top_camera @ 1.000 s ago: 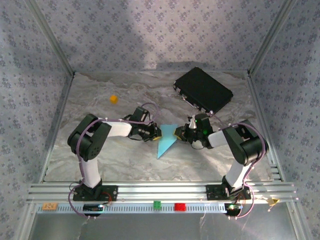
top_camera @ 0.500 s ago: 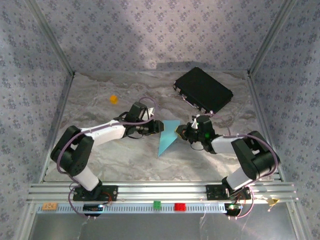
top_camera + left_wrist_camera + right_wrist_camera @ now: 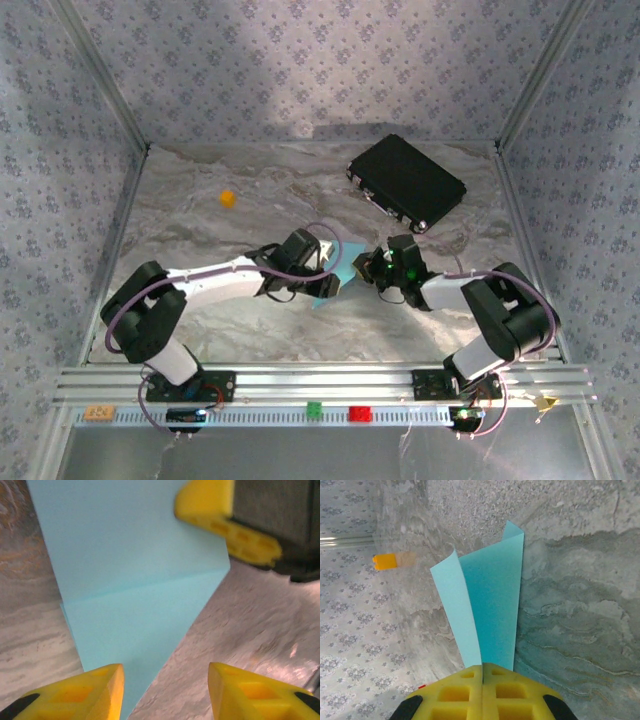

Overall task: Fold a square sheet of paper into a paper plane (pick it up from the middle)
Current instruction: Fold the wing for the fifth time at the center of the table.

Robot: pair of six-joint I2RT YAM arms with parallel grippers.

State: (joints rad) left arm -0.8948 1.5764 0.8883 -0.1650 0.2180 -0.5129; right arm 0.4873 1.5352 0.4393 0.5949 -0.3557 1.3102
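Pinching paper plane (image 3: 492,605) by its edge.

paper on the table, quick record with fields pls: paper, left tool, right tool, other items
paper: blue paper, folded into layers, crease visible
left tool: left tool open, fingers apart over the paper's edge
right tool: right tool shut on the blue paper
other items: black case at back right of centre, orange cube at back left of centre
surface: marbled grey table

The light-blue paper (image 3: 125,555) is thin, smooth and matt, sharply creased. The left claw (image 3: 165,672) has fingers (image 3: 85,692) of matt yellow plastic. The surface (image 3: 200,230) looks like wrinkled, marbled grey covering; the case (image 3: 405,180) is matt black.
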